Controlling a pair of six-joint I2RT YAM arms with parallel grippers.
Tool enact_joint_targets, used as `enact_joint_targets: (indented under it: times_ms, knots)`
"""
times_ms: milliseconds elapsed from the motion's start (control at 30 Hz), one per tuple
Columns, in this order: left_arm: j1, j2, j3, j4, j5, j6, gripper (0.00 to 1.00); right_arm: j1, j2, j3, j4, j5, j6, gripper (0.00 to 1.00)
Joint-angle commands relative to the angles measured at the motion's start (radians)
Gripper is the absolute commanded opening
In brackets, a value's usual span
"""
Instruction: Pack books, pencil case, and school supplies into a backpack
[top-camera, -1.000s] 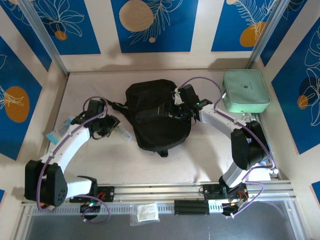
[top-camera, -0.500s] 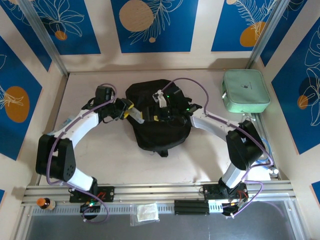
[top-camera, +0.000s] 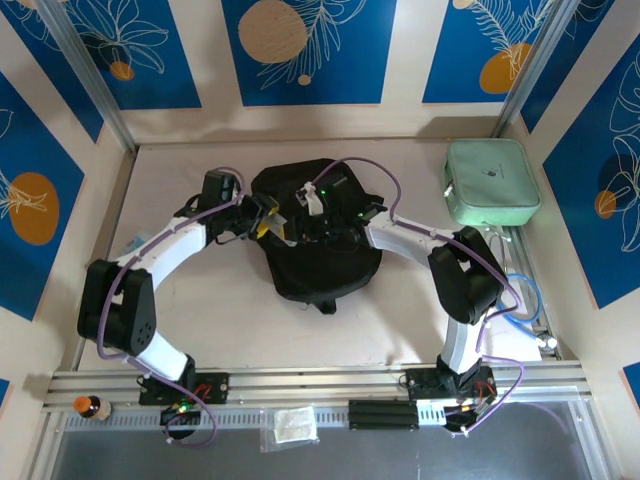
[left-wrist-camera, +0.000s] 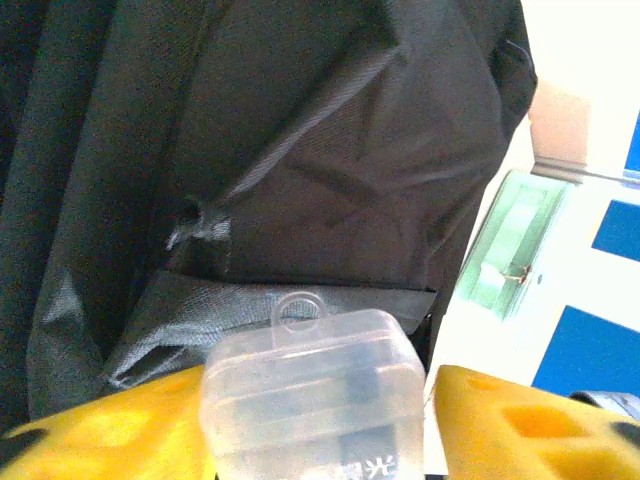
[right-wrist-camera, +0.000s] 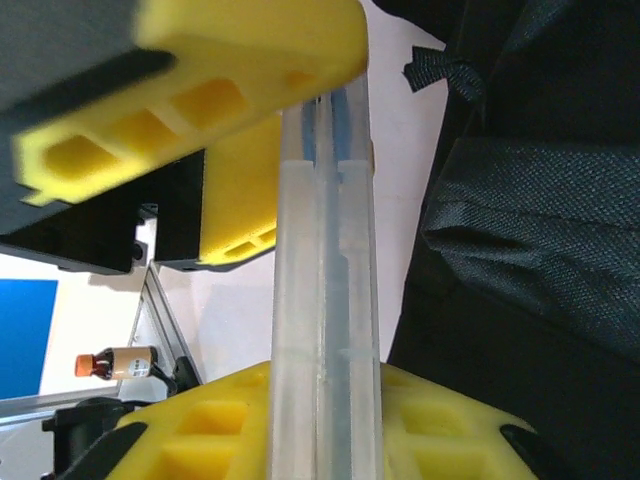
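The black backpack (top-camera: 322, 262) lies mid-table, and both grippers meet over its upper left part. The small clear plastic box of supplies (left-wrist-camera: 310, 390) sits between the yellow fingers of my left gripper (left-wrist-camera: 320, 445), which is shut on it, close over the backpack's fabric (left-wrist-camera: 300, 150). In the right wrist view the same box (right-wrist-camera: 325, 260) stands edge-on. My right gripper (right-wrist-camera: 325, 435) is closed on its near end, with the left gripper's fingers on its far end. From above, the left gripper (top-camera: 262, 215) and right gripper (top-camera: 302, 222) face each other. The books are out of view.
A mint-green zip case (top-camera: 492, 182) lies at the back right, also seen from the left wrist (left-wrist-camera: 515, 240). A small brown bottle (top-camera: 88, 406) stands by the left arm's base rail. Blue-patterned walls close in the table on three sides.
The left gripper lifted the clear box from the table's left side and carried it right to the backpack. The right gripper swung left from the backpack's right edge and closed on the box.
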Motion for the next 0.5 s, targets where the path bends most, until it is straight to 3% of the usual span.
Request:
enact_joint_targets:
  times_ms: [0,133,300,467]
  knots:
    - [-0.008,-0.014,0.044,-0.036,-0.052,0.083,0.69,-0.010,-0.036,-0.010,0.005,0.022,0.006,0.15]
    - [-0.007,-0.050,0.041,-0.079,-0.148,0.247,0.78,-0.051,-0.091,-0.073,-0.007,0.036,0.028,0.12]
    - [-0.034,-0.010,0.041,-0.068,-0.095,0.471,0.79,-0.130,-0.188,-0.161,-0.036,0.052,0.049,0.12]
    - [-0.141,0.035,-0.002,-0.109,-0.178,0.486,0.78,-0.233,-0.240,-0.167,-0.145,0.074,0.082,0.12]
